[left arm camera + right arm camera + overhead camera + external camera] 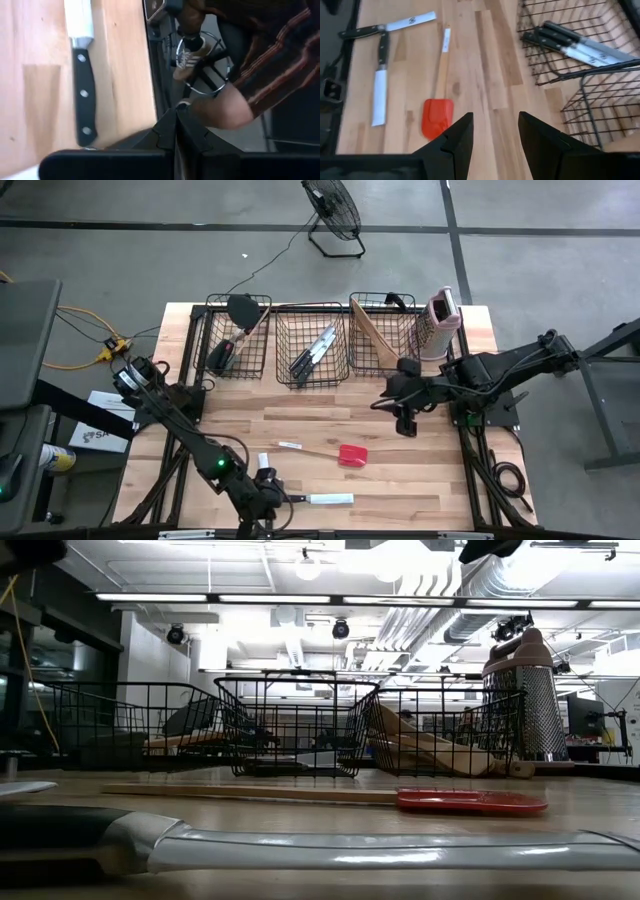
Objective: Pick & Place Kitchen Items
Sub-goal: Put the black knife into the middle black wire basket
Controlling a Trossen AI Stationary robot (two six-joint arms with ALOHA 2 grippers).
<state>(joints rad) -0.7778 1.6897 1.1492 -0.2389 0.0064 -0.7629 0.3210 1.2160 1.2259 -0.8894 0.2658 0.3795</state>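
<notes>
The left gripper (268, 498) is seen at the front edge of the table (400, 480), its fingers pressed together on nothing, just beside the black handle of a knife (325, 499) that lies flat along that edge. In the right wrist view 2 knives appear there, handles close together, though the second is poorly shown from above and may be partly hidden by the arm. Further right, a red-headed spatula (335, 453) with a pale wooden handle lies mid-table, well apart from the 3 wire baskets (312, 343) at the back, where spatulas, knives and wooden utensils are already sorted. The right gripper (405, 423) hangs over the table in front of the baskets, fingers spread and empty, pointed toward the spatula. The step in hand is judged to be the reach for a remaining item. Next, the left gripper would need to open and be lowered astride the knife handle.
</notes>
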